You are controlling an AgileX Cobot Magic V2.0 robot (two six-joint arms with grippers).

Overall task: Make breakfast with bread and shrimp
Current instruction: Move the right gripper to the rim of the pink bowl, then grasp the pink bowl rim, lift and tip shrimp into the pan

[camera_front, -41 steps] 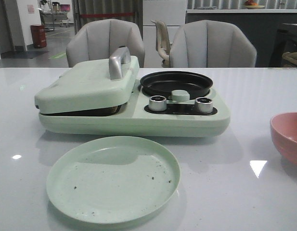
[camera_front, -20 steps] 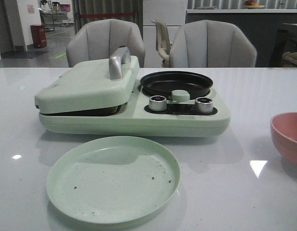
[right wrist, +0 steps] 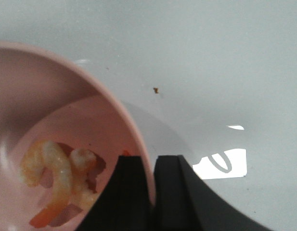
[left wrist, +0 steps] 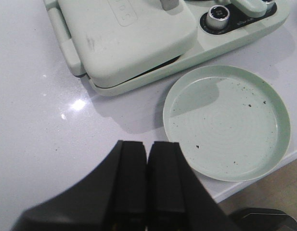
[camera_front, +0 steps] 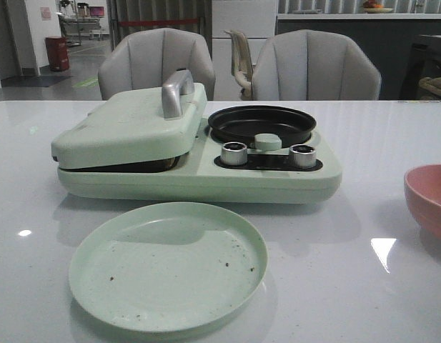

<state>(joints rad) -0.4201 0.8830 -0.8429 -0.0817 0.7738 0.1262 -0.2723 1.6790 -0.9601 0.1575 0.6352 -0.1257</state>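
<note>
Pale orange-tinged shrimp (right wrist: pixel 57 185) lie in the pink bowl (right wrist: pixel 66 96), which stands at the table's right edge (camera_front: pixel 429 200). My right gripper (right wrist: pixel 152 168) is shut on the bowl's rim, one finger inside and one outside. My left gripper (left wrist: pixel 149 154) is shut on nothing and hovers over bare table beside the empty green plate (left wrist: pixel 225 120), which lies front and centre (camera_front: pixel 168 264). The bread is out of view. Neither gripper shows in the front view.
A mint-green breakfast maker (camera_front: pixel 199 179) stands behind the plate, its left lid (camera_front: pixel 134 125) down and a black round pan (camera_front: pixel 261 123) with two knobs at its right. Two grey chairs stand beyond the table's far edge.
The pink bowl has slid slightly to the right in the front view. Plate and breakfast maker have not moved.
</note>
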